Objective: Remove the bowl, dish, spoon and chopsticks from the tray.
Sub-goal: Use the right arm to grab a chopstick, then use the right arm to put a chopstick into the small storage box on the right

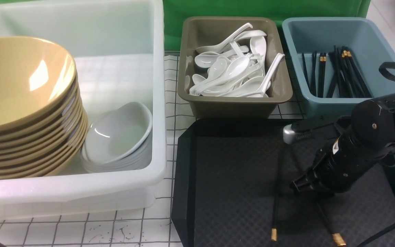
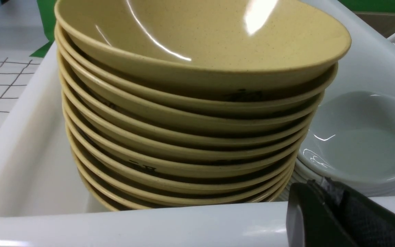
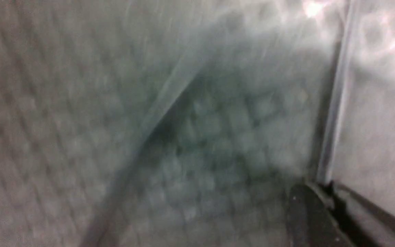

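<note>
- Front view: chopsticks (image 1: pixel 275 212) lie splayed on the tray (image 1: pixel 218 192), gold ends nearest; right gripper (image 1: pixel 298 187) sits low on one.
- Left wrist view: left gripper (image 2: pixel 324 192) clenched, empty; stacked yellow bowls (image 2: pixel 197 103) in the white tub (image 2: pixel 29 164).
- Right wrist view, blurred: its fingers (image 3: pixel 307 212) pinch one chopstick.

Glossy black right tool (image 1: pixel 295 185), looped cable (image 1: pixel 394 67)

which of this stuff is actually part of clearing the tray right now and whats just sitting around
In the job: chopsticks, tray, right gripper down at them.

Just sitting: yellow bowl stack and white dishes in white tub, spoons in olive tub, spare chopsticks in blue tub, left gripper.
</note>
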